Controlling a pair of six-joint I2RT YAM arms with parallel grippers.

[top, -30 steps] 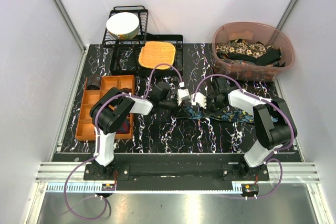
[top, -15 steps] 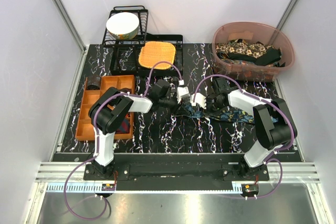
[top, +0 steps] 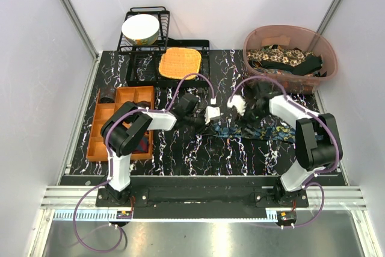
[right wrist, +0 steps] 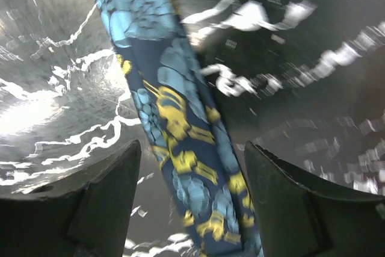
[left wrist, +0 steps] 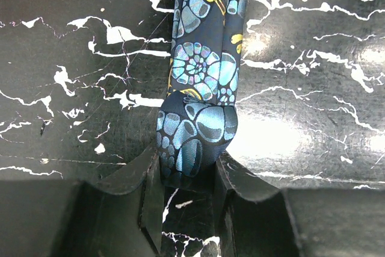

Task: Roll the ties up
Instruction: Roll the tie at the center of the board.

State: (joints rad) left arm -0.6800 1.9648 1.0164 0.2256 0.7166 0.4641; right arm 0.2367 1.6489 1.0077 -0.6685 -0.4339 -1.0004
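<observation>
A dark blue tie with teal and yellow print lies across the middle of the table. Its left end is rolled into a small coil. My left gripper is shut on that coil, one finger on each side, and shows at the table's centre as the left gripper. The flat part of the tie runs between the fingers of my right gripper. The jaws are wide open above it and do not touch it. From above, the right gripper hangs just right of the left one. More ties fill a bin.
The pink bin stands at the back right. An orange compartment tray sits at the left by the left arm. A black dish rack with a white bowl and an orange woven mat are at the back.
My right gripper has opened, letting go of the tie, and has risen and moved back to the right. The left gripper still holds the coil in about the same place.
</observation>
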